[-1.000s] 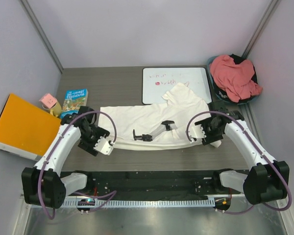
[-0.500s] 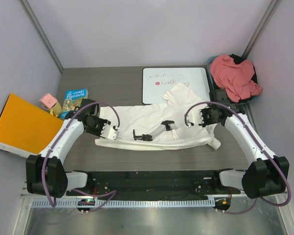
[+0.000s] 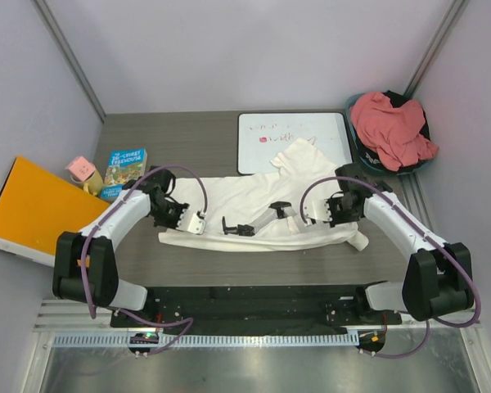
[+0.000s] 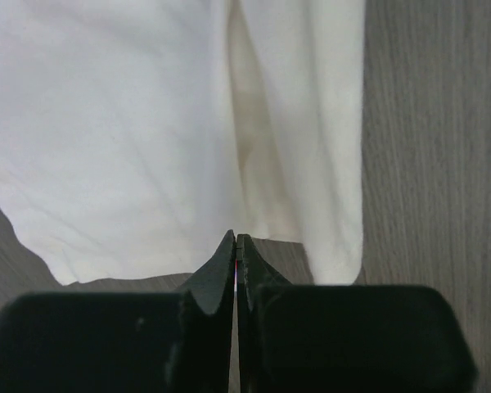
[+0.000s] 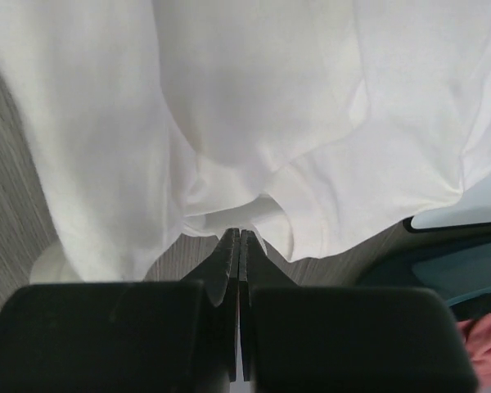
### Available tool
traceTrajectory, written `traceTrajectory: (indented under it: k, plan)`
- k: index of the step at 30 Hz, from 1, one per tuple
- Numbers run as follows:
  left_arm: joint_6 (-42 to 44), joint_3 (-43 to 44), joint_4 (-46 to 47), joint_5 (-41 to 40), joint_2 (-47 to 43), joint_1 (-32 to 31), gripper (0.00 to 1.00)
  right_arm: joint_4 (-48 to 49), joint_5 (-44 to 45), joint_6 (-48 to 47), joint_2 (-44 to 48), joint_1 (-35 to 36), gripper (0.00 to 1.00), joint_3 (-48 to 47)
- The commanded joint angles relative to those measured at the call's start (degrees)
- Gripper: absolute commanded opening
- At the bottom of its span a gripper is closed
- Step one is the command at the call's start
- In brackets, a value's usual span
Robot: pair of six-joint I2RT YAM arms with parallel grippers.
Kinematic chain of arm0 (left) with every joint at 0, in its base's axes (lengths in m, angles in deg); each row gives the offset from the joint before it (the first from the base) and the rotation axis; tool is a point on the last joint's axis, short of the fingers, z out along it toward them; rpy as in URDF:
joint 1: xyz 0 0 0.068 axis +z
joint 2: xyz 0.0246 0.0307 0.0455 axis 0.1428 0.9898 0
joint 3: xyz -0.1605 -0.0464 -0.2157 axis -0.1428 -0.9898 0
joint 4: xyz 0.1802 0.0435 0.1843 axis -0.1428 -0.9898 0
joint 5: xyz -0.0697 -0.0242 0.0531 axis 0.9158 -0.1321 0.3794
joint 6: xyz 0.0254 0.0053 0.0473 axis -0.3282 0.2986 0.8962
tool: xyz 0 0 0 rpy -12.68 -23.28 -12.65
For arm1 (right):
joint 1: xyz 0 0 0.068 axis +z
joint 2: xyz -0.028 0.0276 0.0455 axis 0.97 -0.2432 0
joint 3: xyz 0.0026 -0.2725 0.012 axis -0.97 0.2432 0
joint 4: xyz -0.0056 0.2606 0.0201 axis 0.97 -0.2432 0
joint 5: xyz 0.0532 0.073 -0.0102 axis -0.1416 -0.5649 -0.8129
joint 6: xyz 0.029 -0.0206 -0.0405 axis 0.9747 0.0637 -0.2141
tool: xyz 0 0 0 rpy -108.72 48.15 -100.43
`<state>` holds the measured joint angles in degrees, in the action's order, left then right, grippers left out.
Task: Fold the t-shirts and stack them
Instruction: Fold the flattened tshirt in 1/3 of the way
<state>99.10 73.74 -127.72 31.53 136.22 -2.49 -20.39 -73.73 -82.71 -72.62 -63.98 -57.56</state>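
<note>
The left gripper has its jaws shut and empty above the left end of a large plain white cloth t-shirt. The right gripper is shut and empty above its right end. The shirt lies across the grey wood-grain worktop, its far sleeve overlapping a glossy white whiteboard. At the far right, a salmon pink-red cloth t-shirt is heaped in a dark round bin.

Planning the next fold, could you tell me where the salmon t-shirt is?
Top view: the salmon t-shirt lies crumpled in the dark bin at the far right corner, beside the whiteboard.
</note>
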Motion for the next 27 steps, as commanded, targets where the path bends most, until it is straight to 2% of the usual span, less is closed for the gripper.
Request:
traceTrajectory:
  k: [1, 5, 8, 9, 12, 14, 18, 24, 27]
  plan:
    - [0.03, 4.01, -11.55, 3.79, -0.39, -0.55, 0.00, -4.57, -0.85, 2.50, 0.42, 0.97, 0.01, -1.57]
    - [0.56, 2.54, -15.72, 3.88, -0.74, -0.73, 0.00, -7.84, -1.64, 2.24, 0.95, 0.97, 0.01, -1.40]
    - [-1.02, -3.78, -9.32, 2.04, -2.50, -1.43, 0.00, -7.93, -1.73, 2.33, 1.48, 1.33, 0.01, 0.00]
    - [-2.76, -7.11, -4.69, 1.34, -2.85, -1.60, 0.00, -7.93, -1.82, 2.59, 1.57, 1.59, 0.01, 0.18]
    - [-6.63, -11.26, 2.97, -1.03, -4.17, -2.22, 0.00, -8.01, -1.91, 3.38, 2.44, 2.12, 0.01, 0.97]
    - [-8.05, -11.27, 3.62, -1.30, -5.13, -2.22, 0.00, -8.10, -1.82, 3.12, 3.49, 2.29, 0.01, 1.32]
    - [-7.45, -7.59, -6.01, 1.33, -7.33, -2.22, 0.00, -8.89, -1.03, 2.59, 4.47, 2.20, 0.01, 1.32]
    - [0.55, -5.57, -20.95, -0.42, -11.99, -2.22, 0.00, -12.05, -1.99, 2.86, 5.61, 2.29, 0.01, 1.41]
    - [-1.80, -2.31, -21.53, -0.16, -12.35, -2.22, 0.00, -9.35, -1.03, 3.56, 6.22, 2.29, 0.01, 2.37]
